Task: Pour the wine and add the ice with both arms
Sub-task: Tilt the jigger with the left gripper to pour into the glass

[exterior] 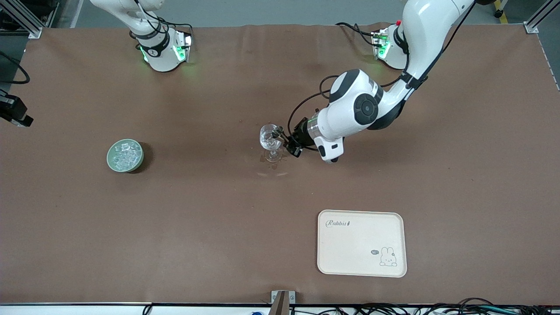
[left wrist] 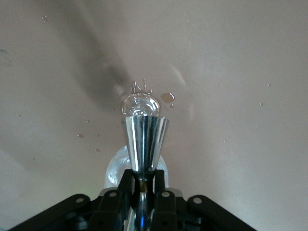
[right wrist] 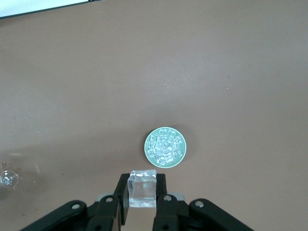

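Note:
A clear stemmed glass stands mid-table. My left gripper is right beside its bowl, shut on a shiny metal cone-shaped cup whose wide end points at the glass. In the left wrist view the gripper clamps the cup's narrow neck. A heap of ice fills a green bowl toward the right arm's end. My right gripper is at the left edge of the front view. It hangs high over the table beside the bowl, shut on one clear ice cube.
A cream tray with a rabbit drawing lies nearer the front camera than the glass, toward the left arm's end. Small wet spots mark the brown table beside the glass. The glass shows small in the right wrist view.

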